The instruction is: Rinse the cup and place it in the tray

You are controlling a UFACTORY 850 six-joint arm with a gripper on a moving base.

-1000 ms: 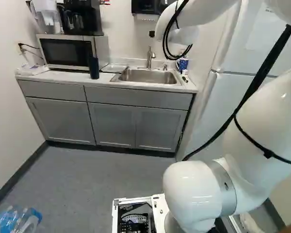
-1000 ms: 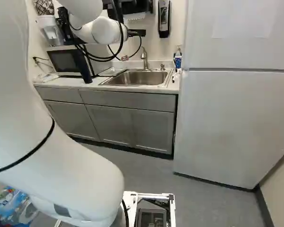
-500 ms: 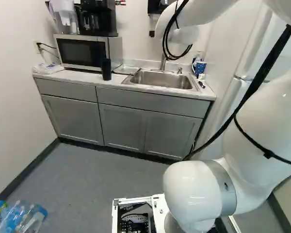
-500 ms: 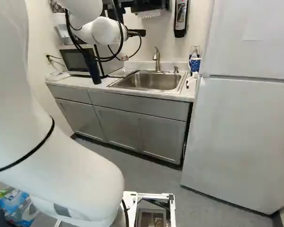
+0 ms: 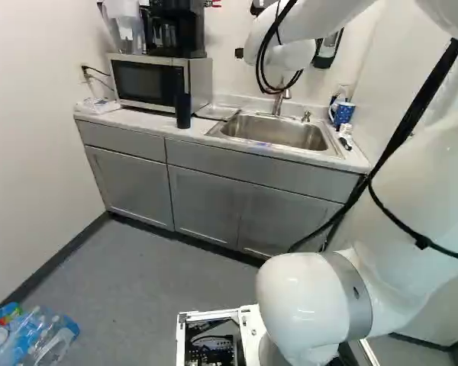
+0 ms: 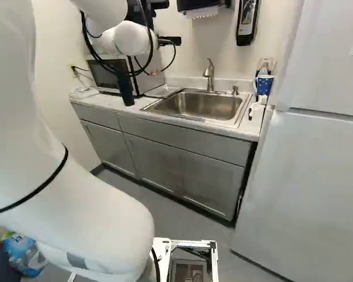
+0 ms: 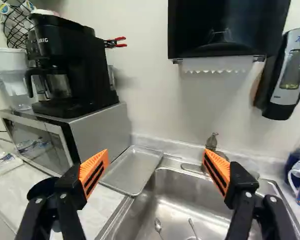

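The tool (image 7: 156, 152) is set wide, with nothing between its fingers; the orange pads stand well apart and face the wall over the sink (image 7: 175, 200). The cup, taken to be the blue dotted one (image 5: 343, 113), stands upright on the table (image 6: 120, 104), past the sink at the end nearest the fridge (image 6: 309, 176). Relative to the tool, the cup lies to the right, outside the right finger, and lower. Its long axis is vertical; its handle projects toward the sink, hence toward the tool. The single arm (image 6: 129, 38) must serve both ends of the sink. The tray (image 7: 132, 172) lies flat at the opposite side, between the microwave (image 5: 146, 82) and the sink, ahead of the left finger. Step in hand, as judged: approach to the cup, with rinsing and placement outstanding. The next move should traverse right, then lower, with the fingers aligned to straddle the cup's body or handle. Caution: the faucet (image 6: 209, 75) rises between tray and cup; a low traverse could strike it. The tumbler (image 5: 183, 110) near the microwave calls for clearance at the left finger. Two spoons (image 7: 158, 225) in the sink may obstruct a deep rinse.
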